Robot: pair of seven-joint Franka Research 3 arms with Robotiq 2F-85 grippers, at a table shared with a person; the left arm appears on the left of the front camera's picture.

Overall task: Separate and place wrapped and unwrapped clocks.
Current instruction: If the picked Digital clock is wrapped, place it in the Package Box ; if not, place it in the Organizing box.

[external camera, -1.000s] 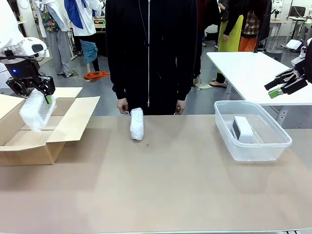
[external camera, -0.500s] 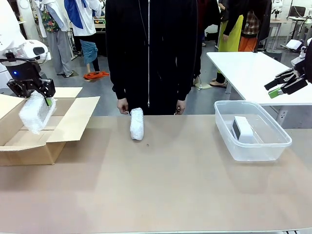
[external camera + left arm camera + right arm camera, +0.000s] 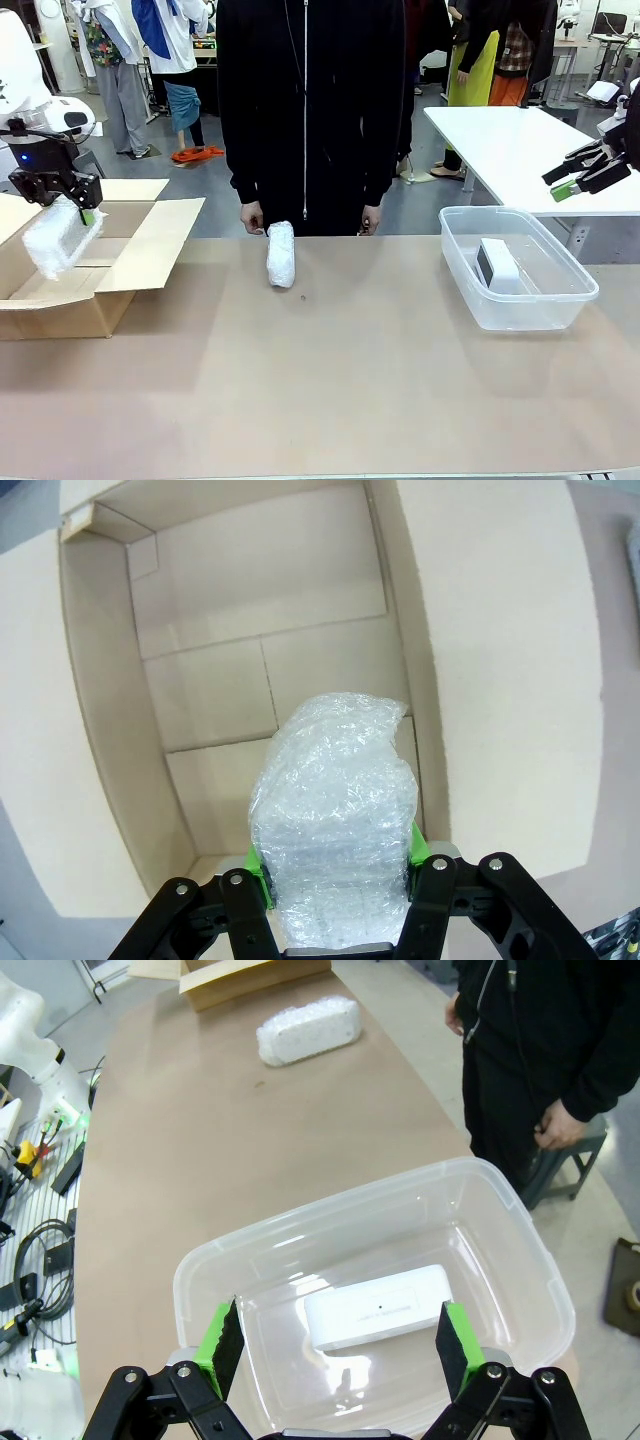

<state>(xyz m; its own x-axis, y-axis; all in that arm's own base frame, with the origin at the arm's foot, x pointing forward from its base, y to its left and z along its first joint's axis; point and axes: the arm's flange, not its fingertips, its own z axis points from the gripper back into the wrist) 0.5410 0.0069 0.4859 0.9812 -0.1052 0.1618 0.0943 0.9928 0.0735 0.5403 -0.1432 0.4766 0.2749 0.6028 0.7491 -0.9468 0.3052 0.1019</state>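
Bubble-wrap, front view: left tool [image 3: 70,207] clamps one wrapped clock [image 3: 50,245] over the cardboard box [image 3: 150,250]; second wrapped clock [image 3: 281,254] lies on the table [image 3: 350,380].
Left wrist view: boxing step; likely next, lower and release.
Right wrist view: right tool [image 3: 338,1332] spread wide above bin [image 3: 522,1260] holding bare clock [image 3: 378,1307].

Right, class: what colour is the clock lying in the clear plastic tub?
White, best seen in the right wrist view: the clock lies in the tub.
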